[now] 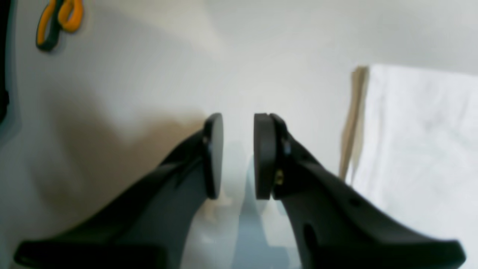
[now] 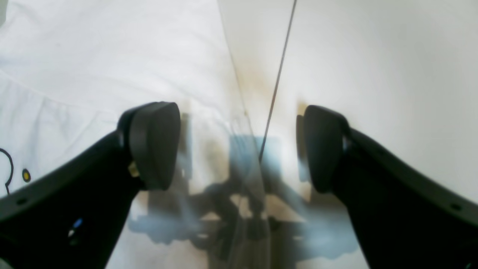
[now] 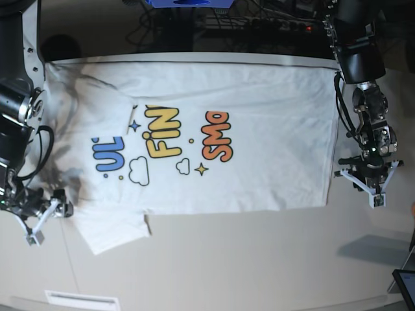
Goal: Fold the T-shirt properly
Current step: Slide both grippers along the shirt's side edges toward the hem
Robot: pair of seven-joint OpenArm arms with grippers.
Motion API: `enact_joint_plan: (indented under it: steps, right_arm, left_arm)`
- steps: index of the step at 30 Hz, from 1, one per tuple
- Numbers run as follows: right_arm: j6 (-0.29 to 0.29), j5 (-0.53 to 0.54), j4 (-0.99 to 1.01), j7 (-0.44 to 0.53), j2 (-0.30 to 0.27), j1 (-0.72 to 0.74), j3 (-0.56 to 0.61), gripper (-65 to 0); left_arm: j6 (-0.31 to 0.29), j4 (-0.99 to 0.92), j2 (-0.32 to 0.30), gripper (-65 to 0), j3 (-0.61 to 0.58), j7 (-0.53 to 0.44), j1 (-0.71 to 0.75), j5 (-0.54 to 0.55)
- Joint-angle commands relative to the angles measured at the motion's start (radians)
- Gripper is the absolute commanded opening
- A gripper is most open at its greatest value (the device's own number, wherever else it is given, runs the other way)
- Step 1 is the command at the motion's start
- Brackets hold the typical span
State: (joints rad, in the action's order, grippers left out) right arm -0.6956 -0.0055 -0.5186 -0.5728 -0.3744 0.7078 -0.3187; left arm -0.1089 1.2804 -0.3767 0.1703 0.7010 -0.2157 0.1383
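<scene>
The white T-shirt (image 3: 259,175) lies on the table with its far side folded over, print up and partly covered, with blue, yellow and orange letters, clouds and stars. Its hem faces the base view's right and its collar end the left. My left gripper (image 3: 374,188) hangs just beyond the hem; in the left wrist view the left gripper (image 1: 239,127) shows a narrow gap between its pads with nothing in it, and the shirt edge (image 1: 422,130) lies to its right. My right gripper (image 3: 39,223) sits by the lower sleeve (image 3: 113,227). The right gripper (image 2: 239,145) stands wide open and empty, straddling the shirt's edge (image 2: 93,67).
The pale table (image 3: 227,259) has a seam line (image 2: 278,74) running through it. Orange-handled scissors (image 1: 59,22) lie on the table beyond the left gripper. A tablet corner (image 3: 405,285) shows at the lower right, and cables and equipment (image 3: 259,23) sit behind the far edge.
</scene>
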Motion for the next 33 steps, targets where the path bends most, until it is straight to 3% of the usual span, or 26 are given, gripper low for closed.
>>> enact_joint_plan:
  steps: [1, 22, 24, 29, 33]
  right_arm:
    - [-0.003, 0.016, -0.013, 0.024, -0.018, 0.032, -0.004, -15.5]
    - [-0.003, 0.016, -0.012, 0.043, 0.008, -0.017, 0.002, -15.8]
    - [-0.003, 0.016, -0.012, 0.043, 0.008, -0.017, 0.002, -19.9]
    - [-0.003, 0.016, -0.012, 0.043, 0.008, -0.017, 0.002, -40.2]
    - [-0.003, 0.016, -0.012, 0.044, 0.008, -0.017, 0.002, -48.2]
  left_arm:
    - [0.005, 0.021, -0.021, -50.1, 0.005, -0.024, -0.021, -0.002]
    - [0.005, 0.021, -0.021, -50.1, 0.005, -0.024, -0.021, -0.006]
    - [0.005, 0.021, -0.023, -50.1, 0.005, -0.024, -0.021, -0.007]
    - [0.005, 0.015, -0.023, -49.9, 0.005, -0.022, -0.023, -0.007]
    - [0.005, 0.012, -0.023, -49.7, 0.002, -0.017, -0.024, -0.001]
